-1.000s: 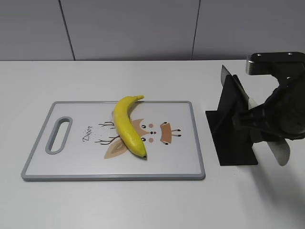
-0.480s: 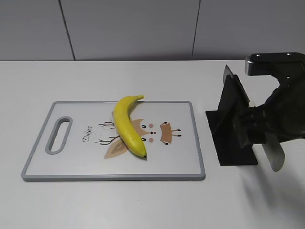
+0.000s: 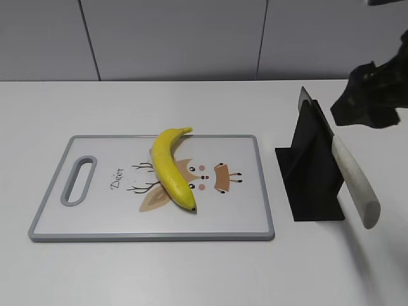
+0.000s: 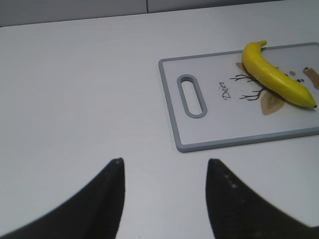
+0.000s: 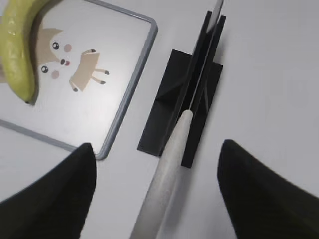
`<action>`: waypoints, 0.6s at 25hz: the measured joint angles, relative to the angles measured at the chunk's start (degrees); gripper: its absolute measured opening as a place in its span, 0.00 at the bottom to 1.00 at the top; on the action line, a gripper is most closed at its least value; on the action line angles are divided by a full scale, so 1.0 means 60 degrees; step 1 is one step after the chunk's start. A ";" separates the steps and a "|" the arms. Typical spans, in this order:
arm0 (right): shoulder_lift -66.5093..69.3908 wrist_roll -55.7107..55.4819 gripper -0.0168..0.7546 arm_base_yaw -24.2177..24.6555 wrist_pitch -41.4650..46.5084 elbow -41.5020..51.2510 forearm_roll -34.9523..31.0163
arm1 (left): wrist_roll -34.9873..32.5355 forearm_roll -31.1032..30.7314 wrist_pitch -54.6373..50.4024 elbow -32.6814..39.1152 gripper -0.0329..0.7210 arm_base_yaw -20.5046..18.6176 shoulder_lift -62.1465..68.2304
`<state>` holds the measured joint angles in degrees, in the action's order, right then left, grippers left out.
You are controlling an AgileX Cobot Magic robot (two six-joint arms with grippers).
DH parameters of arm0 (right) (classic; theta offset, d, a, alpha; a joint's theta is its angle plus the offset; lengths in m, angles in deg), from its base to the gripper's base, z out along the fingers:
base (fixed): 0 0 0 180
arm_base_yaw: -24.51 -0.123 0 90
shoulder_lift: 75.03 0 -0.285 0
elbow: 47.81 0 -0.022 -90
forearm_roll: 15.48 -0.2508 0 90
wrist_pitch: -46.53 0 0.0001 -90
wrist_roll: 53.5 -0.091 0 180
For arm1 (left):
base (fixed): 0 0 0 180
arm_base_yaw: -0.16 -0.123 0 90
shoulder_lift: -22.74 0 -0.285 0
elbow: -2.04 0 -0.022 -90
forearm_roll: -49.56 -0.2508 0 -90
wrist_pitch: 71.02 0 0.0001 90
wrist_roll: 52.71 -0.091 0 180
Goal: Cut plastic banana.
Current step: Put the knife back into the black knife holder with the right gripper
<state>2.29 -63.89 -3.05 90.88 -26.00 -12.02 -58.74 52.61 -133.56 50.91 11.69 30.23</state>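
Observation:
The plastic banana (image 3: pixel 171 167) lies whole on the white cutting board (image 3: pixel 102 213), stem to the back, dark tip to the front. It also shows in the left wrist view (image 4: pixel 276 82) and the right wrist view (image 5: pixel 17 50). The knife (image 3: pixel 354 178) rests in a black stand (image 3: pixel 311 185) right of the board, pale handle sticking out to the front. My right gripper (image 3: pixel 366 102) hangs above the knife, open; its fingers (image 5: pixel 157 145) are well above the handle (image 5: pixel 167 174), clear of it. My left gripper (image 4: pixel 164 164) is open and empty over bare table left of the board (image 4: pixel 209 129).
The board has a grey rim, a handle slot (image 3: pixel 78 180) at its left end and a deer drawing in the middle. The white table runs back to a grey wall (image 3: pixel 191 38). The stand (image 5: pixel 174 99) stands close to the board's right edge.
My right gripper was low around the knife handle and has risen up and back, leaving the knife in the stand. The banana and board have not moved.

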 joint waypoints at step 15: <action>-0.3826 0.4566 0.78 0.0000 0.1855 0.2300 -0.1786 | 0.0000 0.0000 0.0000 0.0000 0.72 0.0000 0.0000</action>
<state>-20.67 -36.49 -3.05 102.02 -12.20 -22.73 -58.74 52.61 -133.56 50.91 11.69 30.23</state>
